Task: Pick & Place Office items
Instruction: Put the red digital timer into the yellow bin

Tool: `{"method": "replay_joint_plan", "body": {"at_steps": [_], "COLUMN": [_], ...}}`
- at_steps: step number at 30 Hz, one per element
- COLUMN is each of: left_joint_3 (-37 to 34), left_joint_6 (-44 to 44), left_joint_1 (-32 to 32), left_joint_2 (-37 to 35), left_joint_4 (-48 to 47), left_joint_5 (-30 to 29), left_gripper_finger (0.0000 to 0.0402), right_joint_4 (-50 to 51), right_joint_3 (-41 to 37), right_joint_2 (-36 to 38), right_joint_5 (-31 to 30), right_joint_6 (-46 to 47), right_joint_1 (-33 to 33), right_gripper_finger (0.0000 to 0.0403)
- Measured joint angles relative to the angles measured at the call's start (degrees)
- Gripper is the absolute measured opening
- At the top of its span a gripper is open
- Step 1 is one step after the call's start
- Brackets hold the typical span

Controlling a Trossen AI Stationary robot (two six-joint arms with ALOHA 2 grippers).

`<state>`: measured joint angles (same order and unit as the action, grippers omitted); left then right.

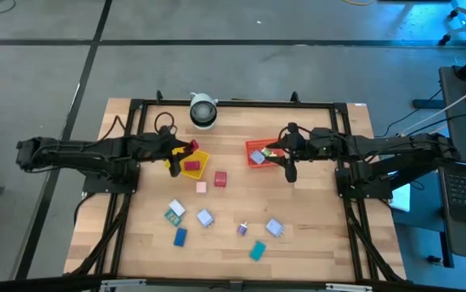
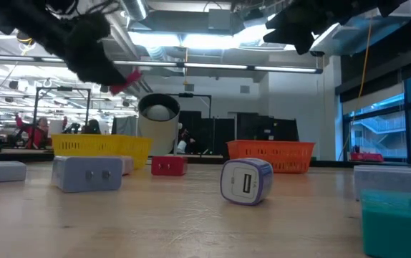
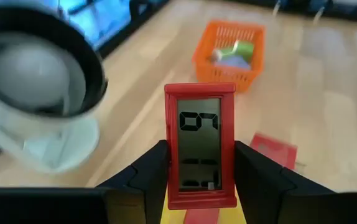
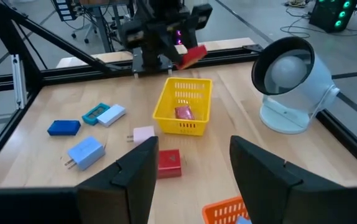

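The left gripper [image 3: 200, 177] is pinching a red digital clock [image 3: 200, 146] above the yellow tray [image 1: 193, 165]; the right gripper [image 4: 191, 168] is hovering spread, empty, above the red tray [image 1: 256, 154].

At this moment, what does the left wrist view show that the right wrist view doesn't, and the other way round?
Only the left wrist view shows the face of the red digital clock, with its display, clamped between the left hand's fingers, and the items lying in the orange tray. Only the right wrist view shows the open right hand, the blue block and the pink block. Both show the white desk lamp, the yellow tray and the clock.
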<state>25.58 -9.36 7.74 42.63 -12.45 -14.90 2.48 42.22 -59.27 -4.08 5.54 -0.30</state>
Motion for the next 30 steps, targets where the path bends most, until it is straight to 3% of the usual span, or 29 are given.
{"method": "replay_joint_plan", "body": {"at_steps": [13, 22, 30], "left_joint_3": [0.0, 0.3, 8.8], "left_joint_6": [-3.3, -4.4, -1.5], "left_joint_1": [4.1, 4.8, 7.7], "left_joint_2": [0.8, 8.3, 14.0], "left_joint_4": [-5.9, -9.3, -19.8], "left_joint_5": [1.4, 6.4, 10.0], "left_gripper_finger": [0.0153, 0.0154, 0.0152], "right_joint_4": [0.0, 0.1, 0.1], "right_joint_3": [0.0, 0.0, 0.0], "right_joint_2": [0.0, 0.0, 0.0], "right_joint_5": [0.5, 0.5, 0.7], "right_joint_6": [-0.3, -1.7, -1.9], "right_joint_1": [0.0, 0.0, 0.0], "right_gripper_finger": [0.0198, 0.0198, 0.0198]}}
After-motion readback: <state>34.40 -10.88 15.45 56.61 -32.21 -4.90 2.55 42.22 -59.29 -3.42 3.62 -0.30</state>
